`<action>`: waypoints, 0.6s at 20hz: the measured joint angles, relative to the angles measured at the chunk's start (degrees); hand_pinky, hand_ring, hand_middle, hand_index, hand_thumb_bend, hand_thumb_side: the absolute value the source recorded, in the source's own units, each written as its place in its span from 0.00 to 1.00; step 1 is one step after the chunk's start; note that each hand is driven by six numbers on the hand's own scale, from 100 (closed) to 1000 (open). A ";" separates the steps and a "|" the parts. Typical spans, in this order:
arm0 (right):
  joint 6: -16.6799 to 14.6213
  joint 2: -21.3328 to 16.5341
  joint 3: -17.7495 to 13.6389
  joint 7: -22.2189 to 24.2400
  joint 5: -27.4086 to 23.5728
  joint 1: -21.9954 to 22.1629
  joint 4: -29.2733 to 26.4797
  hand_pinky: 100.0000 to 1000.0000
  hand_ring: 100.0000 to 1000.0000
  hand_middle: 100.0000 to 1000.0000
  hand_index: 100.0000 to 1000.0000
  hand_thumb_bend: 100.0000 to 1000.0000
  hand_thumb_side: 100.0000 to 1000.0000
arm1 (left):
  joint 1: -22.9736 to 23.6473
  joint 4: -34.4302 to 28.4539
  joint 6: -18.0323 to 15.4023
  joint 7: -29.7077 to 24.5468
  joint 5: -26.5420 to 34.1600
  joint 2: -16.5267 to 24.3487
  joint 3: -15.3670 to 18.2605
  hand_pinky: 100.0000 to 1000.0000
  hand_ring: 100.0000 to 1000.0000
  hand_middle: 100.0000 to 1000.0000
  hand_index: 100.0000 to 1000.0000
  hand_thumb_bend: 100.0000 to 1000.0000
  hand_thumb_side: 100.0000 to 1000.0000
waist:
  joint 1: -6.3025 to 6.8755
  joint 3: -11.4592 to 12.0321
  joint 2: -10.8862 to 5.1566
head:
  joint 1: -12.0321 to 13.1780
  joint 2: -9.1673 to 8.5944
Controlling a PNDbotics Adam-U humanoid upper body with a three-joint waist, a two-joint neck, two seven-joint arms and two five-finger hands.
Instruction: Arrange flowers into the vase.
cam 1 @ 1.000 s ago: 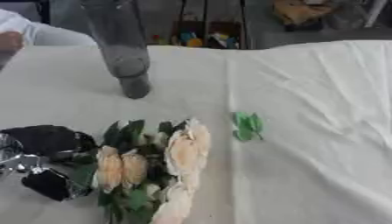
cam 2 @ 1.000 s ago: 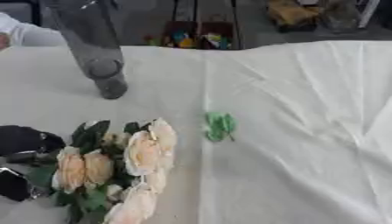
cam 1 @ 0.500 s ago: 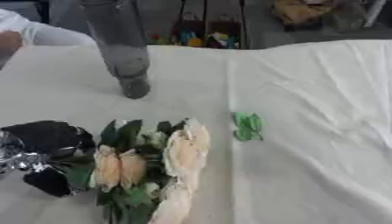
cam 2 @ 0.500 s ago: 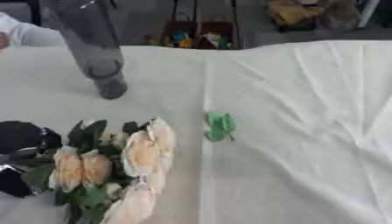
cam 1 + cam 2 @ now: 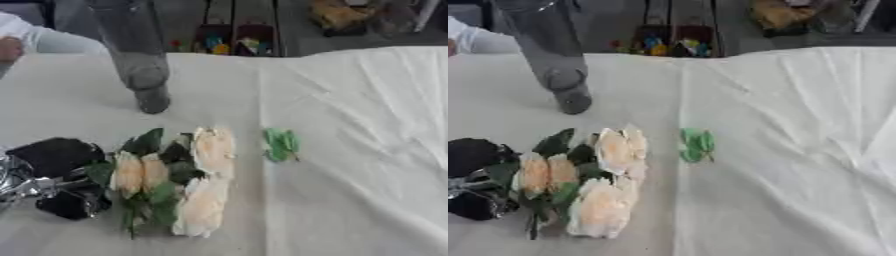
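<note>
My black left hand lies beside soft cream roses; whether its fingers curl, I cannot tell. Tall smoky vase, creased white cloth.

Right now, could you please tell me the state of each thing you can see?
Vase: upright, no flowers in it.
Flowers: lying in a bunch on the table.
Leaf: loose, lying apart from the flowers.
Left hand: at the flowers' left edge; grip unclear.

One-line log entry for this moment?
left hand: at flowers, grip unclear | vase: upright, empty | loose leaf: right of flowers | right hand: unseen
</note>
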 measured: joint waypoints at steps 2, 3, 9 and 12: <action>0.01 0.00 -0.03 -0.02 0.00 0.00 0.00 0.50 0.76 0.48 0.72 0.00 0.84 | -0.15 0.57 -0.08 0.03 0.18 -0.26 -0.12 0.35 0.30 0.36 0.49 0.08 0.48 | 0.04 -0.03 0.00 | 0.05 -0.14; 0.01 0.00 -0.09 -0.03 0.00 0.00 0.00 0.50 0.76 0.48 0.72 0.00 0.84 | -0.26 0.83 -0.16 0.05 0.26 -0.42 -0.30 0.33 0.28 0.34 0.47 0.06 0.47 | 0.07 -0.05 0.00 | 0.06 -0.15; 0.05 0.00 -0.32 -0.15 0.00 0.00 0.00 0.50 0.76 0.48 0.72 0.00 0.84 | -0.54 2.80 -0.81 0.16 0.41 -0.93 -1.19 0.31 0.23 0.28 0.38 0.00 0.39 | 0.09 -0.20 0.08 | 0.17 -0.18; 0.08 0.00 -0.32 -0.19 0.00 0.00 0.00 0.50 0.76 0.48 0.72 0.00 0.84 | -0.78 3.75 -1.14 0.55 0.43 -1.18 -1.51 0.17 0.09 0.17 0.28 0.00 0.37 | 0.10 -0.26 0.11 | 0.26 -0.20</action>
